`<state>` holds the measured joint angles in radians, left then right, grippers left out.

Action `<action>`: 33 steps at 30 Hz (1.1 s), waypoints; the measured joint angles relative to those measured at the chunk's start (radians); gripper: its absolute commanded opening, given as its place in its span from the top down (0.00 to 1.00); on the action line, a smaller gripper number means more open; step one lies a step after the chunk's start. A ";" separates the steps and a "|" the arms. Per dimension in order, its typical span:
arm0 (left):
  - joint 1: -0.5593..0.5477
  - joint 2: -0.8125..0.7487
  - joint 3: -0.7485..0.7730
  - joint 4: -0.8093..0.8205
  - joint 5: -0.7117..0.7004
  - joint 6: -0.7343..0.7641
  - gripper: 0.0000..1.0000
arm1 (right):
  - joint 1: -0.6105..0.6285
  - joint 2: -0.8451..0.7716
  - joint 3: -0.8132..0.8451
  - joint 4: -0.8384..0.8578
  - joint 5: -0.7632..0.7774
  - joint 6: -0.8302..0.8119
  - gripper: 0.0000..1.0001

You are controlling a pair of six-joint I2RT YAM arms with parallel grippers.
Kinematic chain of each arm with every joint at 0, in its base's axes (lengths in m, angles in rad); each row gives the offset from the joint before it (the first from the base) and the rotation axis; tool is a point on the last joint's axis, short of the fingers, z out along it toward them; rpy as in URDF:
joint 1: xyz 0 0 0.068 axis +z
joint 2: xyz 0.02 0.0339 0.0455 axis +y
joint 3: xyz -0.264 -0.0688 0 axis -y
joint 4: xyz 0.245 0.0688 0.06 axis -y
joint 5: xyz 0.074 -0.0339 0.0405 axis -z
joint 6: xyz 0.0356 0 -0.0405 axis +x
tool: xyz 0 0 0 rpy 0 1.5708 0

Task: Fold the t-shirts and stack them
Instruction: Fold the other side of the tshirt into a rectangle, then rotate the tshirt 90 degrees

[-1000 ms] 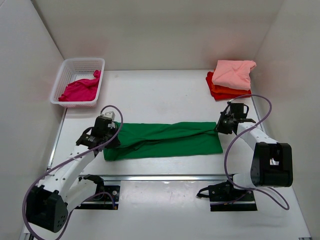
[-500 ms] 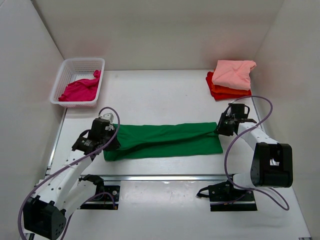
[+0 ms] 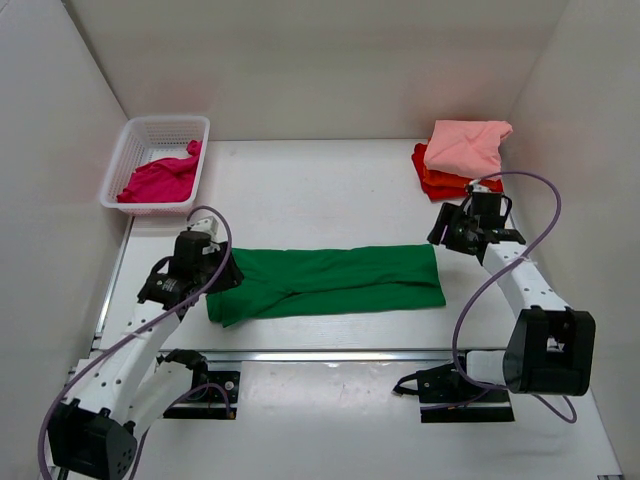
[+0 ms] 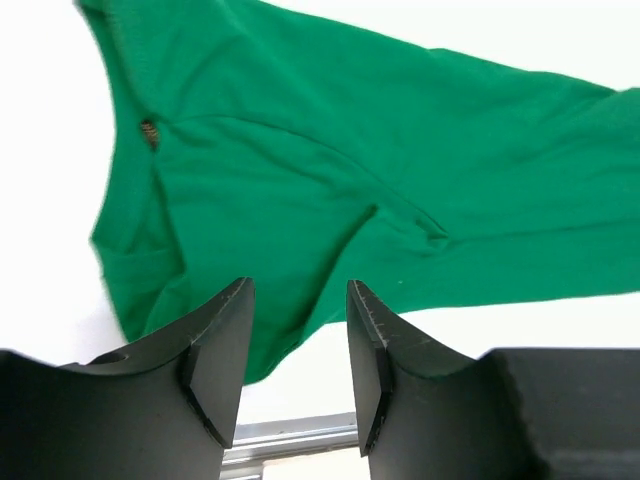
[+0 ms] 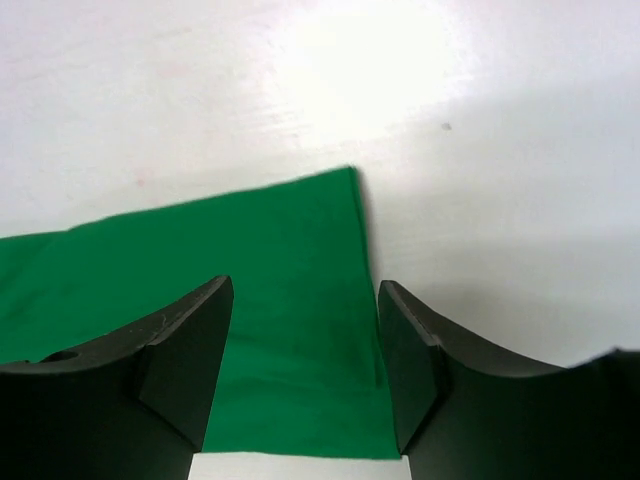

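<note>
A bright green t-shirt [image 3: 330,282] lies folded into a long flat band across the table's middle, also filling the left wrist view [image 4: 400,190] and showing in the right wrist view [image 5: 200,300]. My left gripper [image 3: 222,272] hovers open above its left end, nothing between the fingers [image 4: 222,350]. My right gripper [image 3: 447,232] hangs open just above the band's right end. A salmon pink t-shirt [image 3: 465,145] lies folded on an orange-red one [image 3: 437,181] at the back right. A magenta t-shirt [image 3: 160,180] lies crumpled in the basket.
The white lattice basket [image 3: 158,128] stands at the back left. White walls enclose the table on three sides. A metal rail [image 3: 330,354] runs along the near edge in front of the arm bases.
Both grippers were shut on the green t-shirt's ends a second ago. They have opened, let the cloth drop flat and lifted away; the right one has moved back and to the right.
</note>
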<state>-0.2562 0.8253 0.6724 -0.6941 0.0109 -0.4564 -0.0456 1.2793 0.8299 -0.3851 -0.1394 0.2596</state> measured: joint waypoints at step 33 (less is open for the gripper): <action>-0.154 1.166 0.703 0.165 -0.125 -0.030 0.53 | 0.373 0.081 -0.171 -0.025 -0.047 0.169 0.56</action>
<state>-0.4107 1.9915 1.3758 -0.5293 -0.1143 -0.4862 0.3279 1.3605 0.6590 -0.4099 -0.1864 0.4282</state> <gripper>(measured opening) 0.473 0.462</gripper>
